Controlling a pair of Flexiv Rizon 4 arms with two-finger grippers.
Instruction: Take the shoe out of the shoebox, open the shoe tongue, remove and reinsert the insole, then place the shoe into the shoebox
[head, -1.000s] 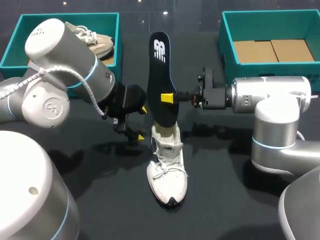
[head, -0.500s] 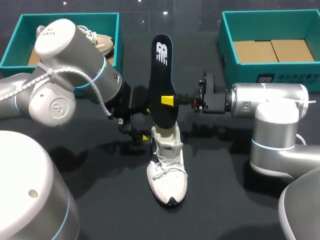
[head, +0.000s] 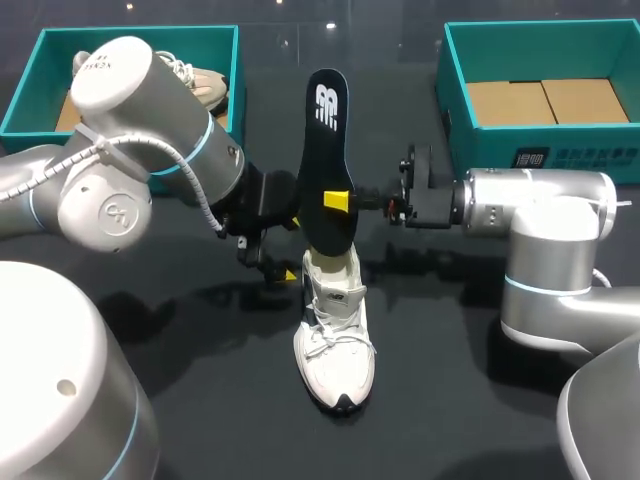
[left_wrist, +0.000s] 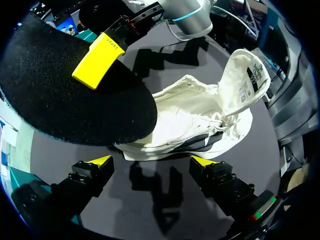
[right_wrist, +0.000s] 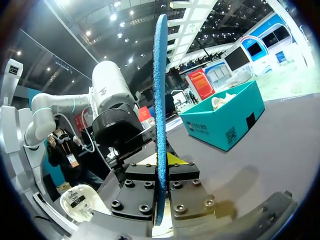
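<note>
At the middle of the dark table (head: 450, 400) a white shoe (head: 335, 335) stands on its sole, toe toward the robot, with its tongue pulled open. Directly over its opening the black insole (head: 326, 160) stands upright, its lower end at the shoe's collar; whether it reaches inside cannot be told. The right gripper (head: 338, 200) comes in from the shoe's right and is clamped on the insole's middle, 1 finger on each face. The left gripper (head: 287, 248) hangs just left of the shoe's heel, its 2 fingers spread wide and holding nothing. In the left wrist view the shoe (left_wrist: 200, 115) lies on the table just ahead of those tips.

Compared with 1 second ago, the left arm sits closer to the shoe and the insole stands slightly further right. Since half a second ago almost nothing differs.

Well behind the shoe, the left shoebox (head: 40, 60) holds a beige shoe (head: 195, 85), and the right shoebox (head: 460, 90) shows a cardboard floor.
</note>
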